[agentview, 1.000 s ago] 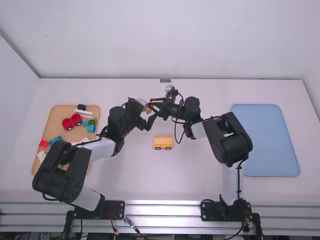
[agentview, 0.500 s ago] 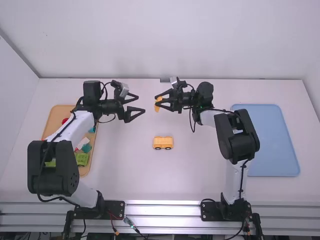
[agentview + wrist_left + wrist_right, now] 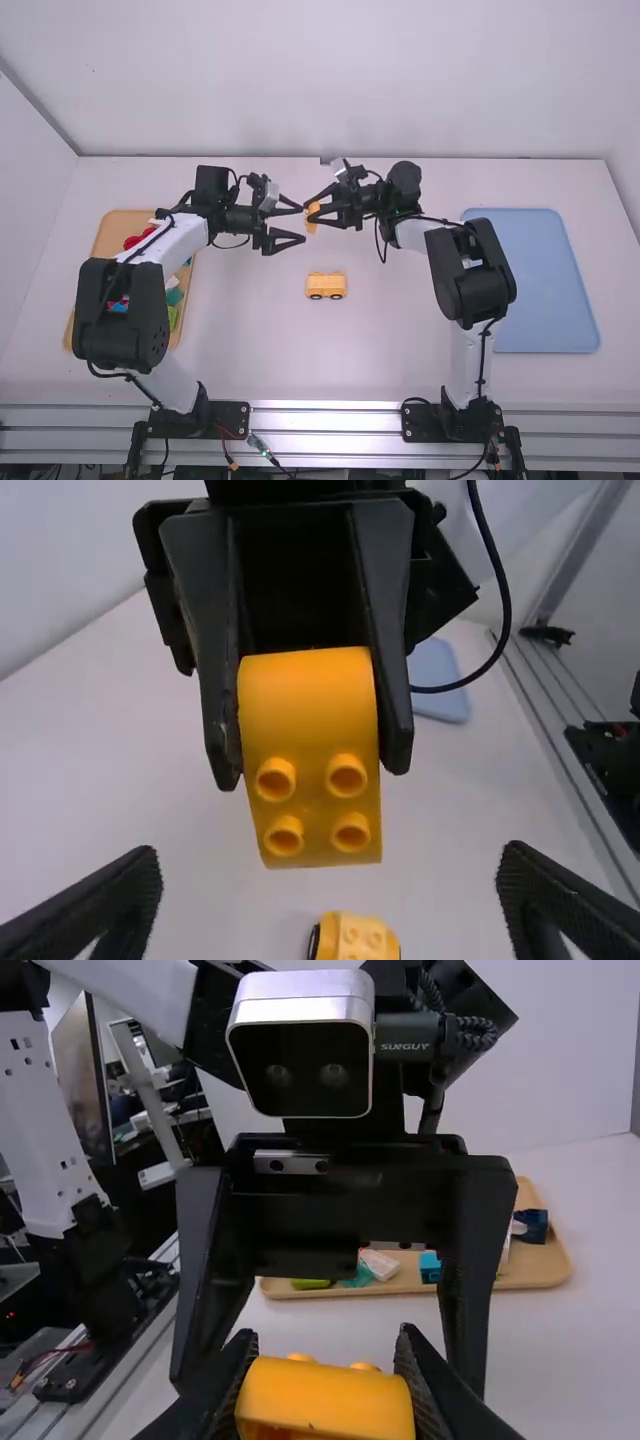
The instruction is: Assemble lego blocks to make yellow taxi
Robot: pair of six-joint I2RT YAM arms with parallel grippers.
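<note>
Your block (image 3: 310,705) is off the table, pinched between the fingers of the right gripper (image 3: 326,1345). The left gripper (image 3: 303,223) faces it, fingers spread, one to each side and apart from it. Block lies straight ahead of the left opening; its long axis runs across the line between your grippers, studs toward the left one. Right is the nearer arm, since it holds the piece. Judgement: a handover or regrip; center the left fingers before closing, or you may tip the block in the right's grasp.

Yellow base (image 3: 326,287), on wheels, stands on the table between the arms, nearer their bases than the grippers are. Likely target for the block.

Containers: tan tray (image 3: 115,232), left side, holds a red car (image 3: 133,242), green piece (image 3: 172,318) and teal piece (image 3: 174,294). Blue tray (image 3: 530,280), right side.
</note>
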